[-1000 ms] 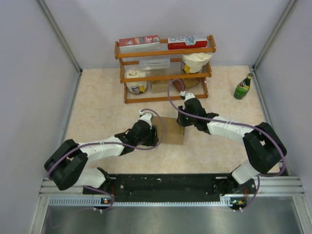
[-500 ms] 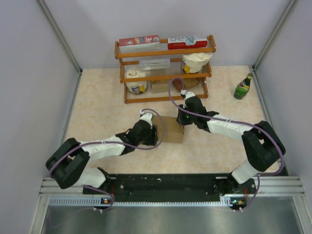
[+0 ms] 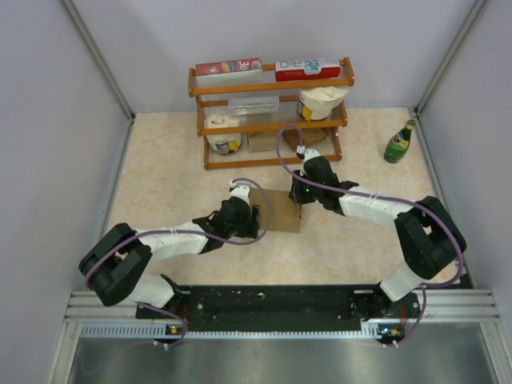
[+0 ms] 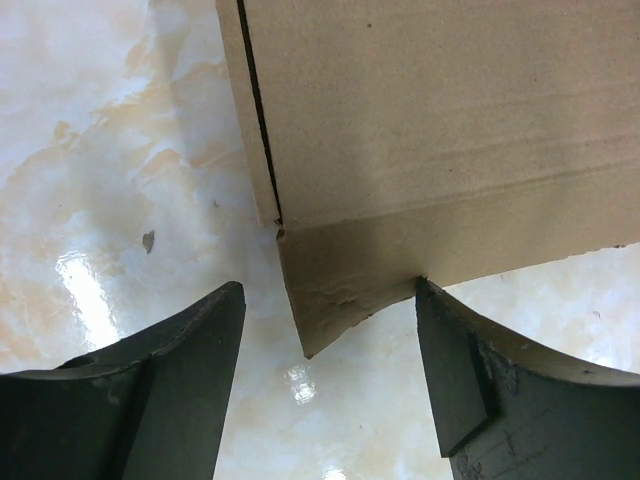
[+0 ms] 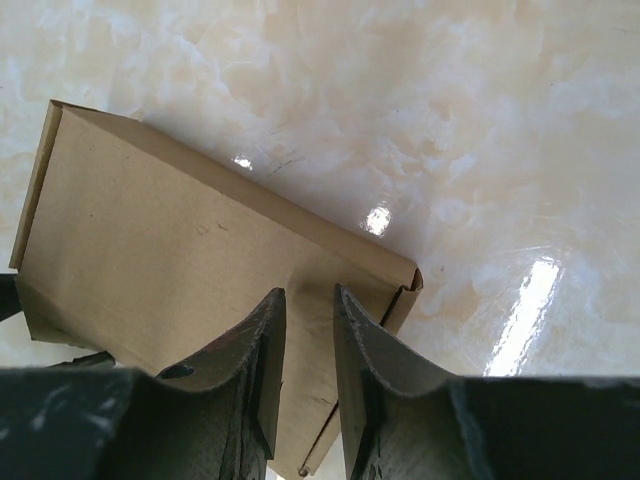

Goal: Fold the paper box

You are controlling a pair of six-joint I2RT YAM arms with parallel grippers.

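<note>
**Left claw lets go of the paper box; right claw stays on its right edge**

On the glossy, marbled beige worktop [image 3: 160,176], the paper box [image 3: 282,212] lies near the middle, just before the wooden shelf rack [image 3: 272,82] at the far edge. It is plain matte brown cardboard, creased and square-cornered, and it sits a touch farther back than a second ago. The left gripper [image 4: 328,300] has spread its dark, curved fingers and now stands released, straddling a scuffed flap corner [image 4: 330,290] without pinching it. I judge that this flap is done with. The right gripper [image 5: 309,295] is nearly clenched over the box's top panel, and whether it pinches cardboard I cannot tell.
</note>
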